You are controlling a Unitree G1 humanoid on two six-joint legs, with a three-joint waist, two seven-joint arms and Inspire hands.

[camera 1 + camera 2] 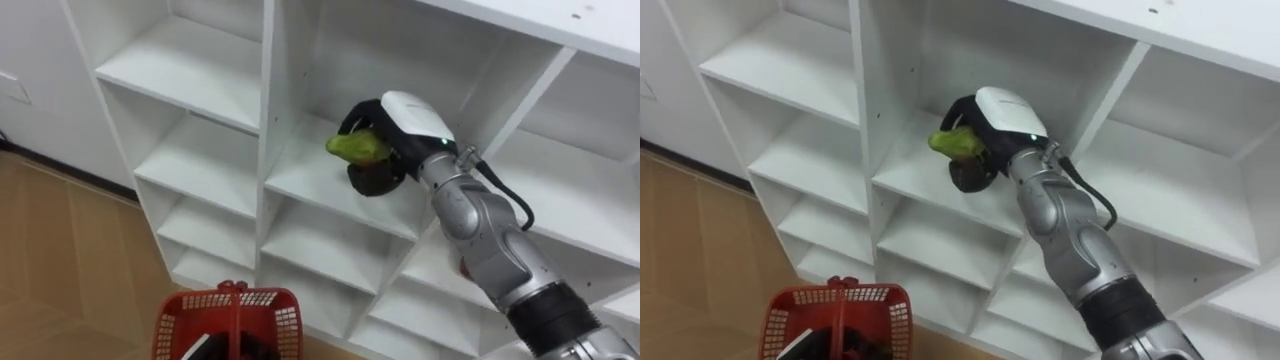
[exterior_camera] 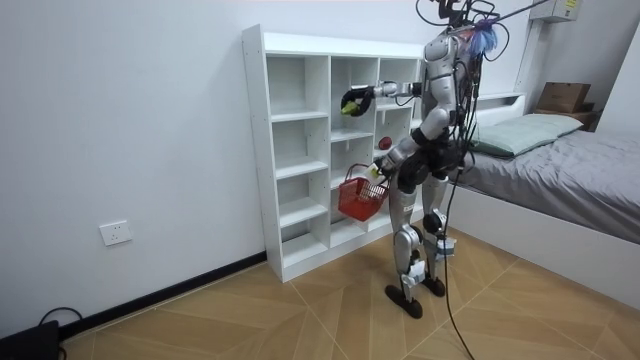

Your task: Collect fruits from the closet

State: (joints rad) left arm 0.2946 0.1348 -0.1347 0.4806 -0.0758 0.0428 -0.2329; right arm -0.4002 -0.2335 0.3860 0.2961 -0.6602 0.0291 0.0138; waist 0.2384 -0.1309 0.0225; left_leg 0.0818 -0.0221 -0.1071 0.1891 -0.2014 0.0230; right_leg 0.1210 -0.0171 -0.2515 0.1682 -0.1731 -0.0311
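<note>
basket (image 1: 228, 318) — cut by bottom edge | green fruit (image 1: 358, 147) — half-hidden in right hand (image 1: 415, 118)

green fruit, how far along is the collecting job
Done: the right hand is curled round the yellow-green fruit at a shelf of the white closet. In hand: taking it out; it is not yet clear of the compartment. Left: putting it in the red plastic basket hanging from the left hand, whose contents are unclear. A small red thing, perhaps fruit, sits on a lower shelf.
</note>
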